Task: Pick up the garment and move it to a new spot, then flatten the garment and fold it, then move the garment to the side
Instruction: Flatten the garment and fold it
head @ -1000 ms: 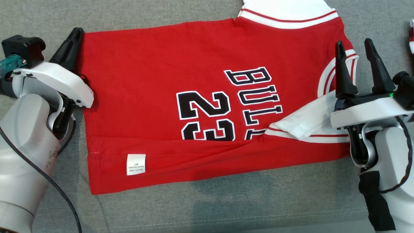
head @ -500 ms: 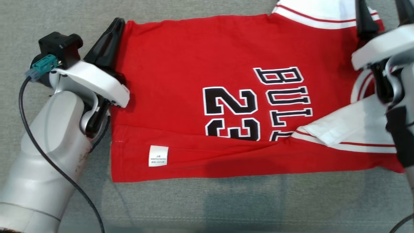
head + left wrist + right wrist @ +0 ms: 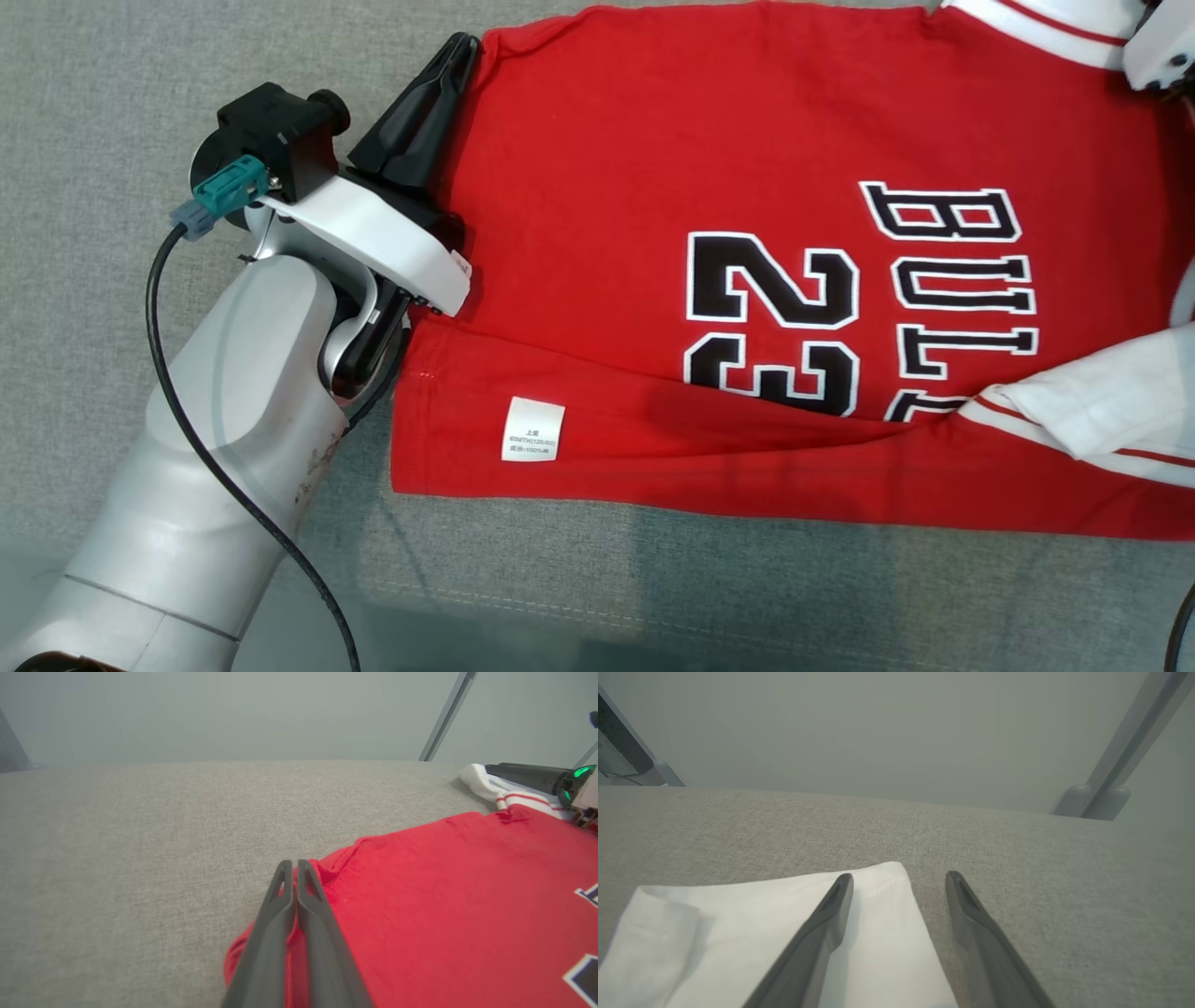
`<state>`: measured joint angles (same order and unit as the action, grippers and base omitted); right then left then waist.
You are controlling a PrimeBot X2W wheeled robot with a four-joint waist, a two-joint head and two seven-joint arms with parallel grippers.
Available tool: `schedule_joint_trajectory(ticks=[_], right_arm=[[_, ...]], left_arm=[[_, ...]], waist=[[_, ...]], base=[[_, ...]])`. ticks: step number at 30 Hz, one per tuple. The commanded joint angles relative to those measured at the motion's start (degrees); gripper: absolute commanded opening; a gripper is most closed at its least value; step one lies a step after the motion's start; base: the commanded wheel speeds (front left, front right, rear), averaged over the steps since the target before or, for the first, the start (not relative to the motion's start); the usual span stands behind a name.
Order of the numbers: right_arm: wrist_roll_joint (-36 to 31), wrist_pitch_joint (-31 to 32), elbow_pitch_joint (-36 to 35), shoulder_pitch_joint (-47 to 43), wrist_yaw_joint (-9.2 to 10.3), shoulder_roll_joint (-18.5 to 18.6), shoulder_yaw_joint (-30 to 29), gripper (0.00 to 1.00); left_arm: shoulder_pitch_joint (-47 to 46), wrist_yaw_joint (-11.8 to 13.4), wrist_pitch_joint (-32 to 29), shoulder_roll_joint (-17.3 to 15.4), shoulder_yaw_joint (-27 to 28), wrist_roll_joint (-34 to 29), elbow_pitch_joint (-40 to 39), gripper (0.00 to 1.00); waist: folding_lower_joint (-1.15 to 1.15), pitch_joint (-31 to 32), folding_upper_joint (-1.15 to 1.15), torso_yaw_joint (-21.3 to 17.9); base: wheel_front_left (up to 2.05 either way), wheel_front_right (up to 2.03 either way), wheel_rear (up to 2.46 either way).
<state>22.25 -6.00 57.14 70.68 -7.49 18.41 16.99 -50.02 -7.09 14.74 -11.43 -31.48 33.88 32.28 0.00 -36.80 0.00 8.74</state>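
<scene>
Lying on grey fabric surface (image 3: pixel 93 93): garment (image 3: pixel 653 140); left fingers (image 3: pixel 268 952) clamped on it, right fingers (image 3: pixel 808 952) apart.

The red jersey (image 3: pixel 709 168) with white sleeves and black lettering lies spread flat, its near long edge folded over, label showing.

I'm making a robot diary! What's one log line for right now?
left gripper: shut on red jersey hem | right gripper: open over white sleeve corner | near edge: folded over, white label showing
</scene>
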Motion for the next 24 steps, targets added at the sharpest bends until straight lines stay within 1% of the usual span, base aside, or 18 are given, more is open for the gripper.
schedule_joint_trajectory(ticks=[1, 3, 4, 5, 6, 7, 8, 9, 10, 11, 12, 14, 15, 19, 24], right_arm=[[0.7, 0.3, 0.2, 0.6, 0.0, -0.4, 0.8, 1.0], [1.4, 0.8, 1.6, 1.7, 0.0, -0.5, 1.2, 1.0], [1.5, 1.1, 2.2, 2.2, 0.0, -0.5, 1.6, 0.93], [1.6, 1.4, 2.8, 2.6, 0.0, -0.5, 2.0, 0.9], [1.7, 1.7, 3.4, 3.1, 0.0, -0.4, 2.6, 0.83], [1.8, 2.0, 3.8, 3.4, 0.0, -0.4, 3.1, 0.73], [2.2, 2.2, 4.2, 3.8, 0.0, -0.5, 3.4, 0.5], [2.6, 2.5, 4.4, 4.1, 0.0, -0.6, 3.8, 0.48], [3.0, 2.7, 4.7, 4.3, 0.0, -0.7, 4.2, 0.35], [3.5, 2.7, 4.8, 4.6, 0.0, -0.8, 4.5, 0.27], [4.3, 2.7, 4.9, 4.8, 0.0, -0.9, 4.6, 0.21], [5.2, 2.8, 5.1, 5.0, 0.0, -0.9, 5.3, 0.02], [5.8, 2.9, 5.2, 5.0, 0.0, -0.9, 5.6, 0.0], [7.7, 2.2, 5.2, 4.7, 0.0, -0.5, 6.8, 0.0], [10.6, -0.7, 3.4, 3.6, 0.0, -0.5, 8.5, 0.0]], left_arm=[[-1.1, -0.4, 0.3, -1.8, 1.3, -0.3, -0.9, 0.0], [-1.2, -0.4, 0.3, -1.7, 1.2, -0.3, -1.0, 0.0], [-1.3, -0.4, 0.3, -1.7, 1.2, -0.3, -1.1, 0.0], [-1.3, -0.4, 0.3, -1.7, 1.2, -0.3, -1.1, 0.0], [-1.4, -0.4, 0.3, -1.6, 1.2, -0.3, -1.1, 0.0], [-1.4, -0.4, 0.3, -1.6, 1.1, -0.3, -1.0, 0.0], [-1.5, -0.4, 0.3, -1.6, 1.1, -0.3, -1.0, 0.0], [-1.6, -0.4, 0.3, -1.6, 1.0, -0.3, -0.9, 0.0], [-1.6, -0.4, 0.3, -1.6, 1.0, -0.2, -0.8, 0.0], [-1.6, -0.4, 0.3, -1.6, 0.9, -0.2, -0.8, 0.0], [-1.7, -0.4, 0.3, -1.6, 0.8, -0.2, -0.7, 0.0], [-1.7, -0.4, 0.3, -1.7, 0.7, -0.1, -0.5, 0.0], [-1.6, -0.4, 0.3, -1.7, 0.7, -0.1, -0.5, 0.0], [-1.4, -0.4, 0.3, -2.1, 0.9, 0.0, -0.2, 0.0], [-0.7, -0.4, 0.3, -2.5, 1.2, 0.0, 0.3, 0.0]], waist=[[0.0, -0.7, 0.0, 0.7], [0.0, -0.9, 0.0, 0.9], [0.0, -1.0, 0.0, 1.0], [0.0, -1.1, 0.0, 1.1], [0.0, -1.1, 0.0, 1.2], [0.0, -1.1, 0.0, 1.2], [0.0, -1.1, 0.0, 1.2], [0.0, -1.1, 0.0, 1.2], [0.0, -1.1, 0.0, 1.2], [0.0, -1.1, 0.0, 1.1], [0.0, -1.0, 0.0, 1.1], [0.0, -0.9, 0.0, 0.9], [0.0, -0.7, 0.0, 0.9], [0.0, -0.2, 0.0, 0.5], [0.0, 1.3, 0.0, -0.5]], base=[[0.0, 0.0, 0.0], [0.0, 0.0, 0.0], [0.0, 0.0, 0.0], [0.0, 0.0, 0.0], [0.0, 0.0, 0.0], [0.0, 0.0, 0.0], [0.0, 0.0, 0.0], [0.0, 0.0, 0.0], [0.0, 0.0, 0.0], [0.0, 0.0, 0.0], [0.0, 0.0, 0.0], [0.0, 0.0, 0.0], [0.0, 0.0, 0.0], [0.0, 0.0, 0.0], [0.0, 0.0, 0.0]])
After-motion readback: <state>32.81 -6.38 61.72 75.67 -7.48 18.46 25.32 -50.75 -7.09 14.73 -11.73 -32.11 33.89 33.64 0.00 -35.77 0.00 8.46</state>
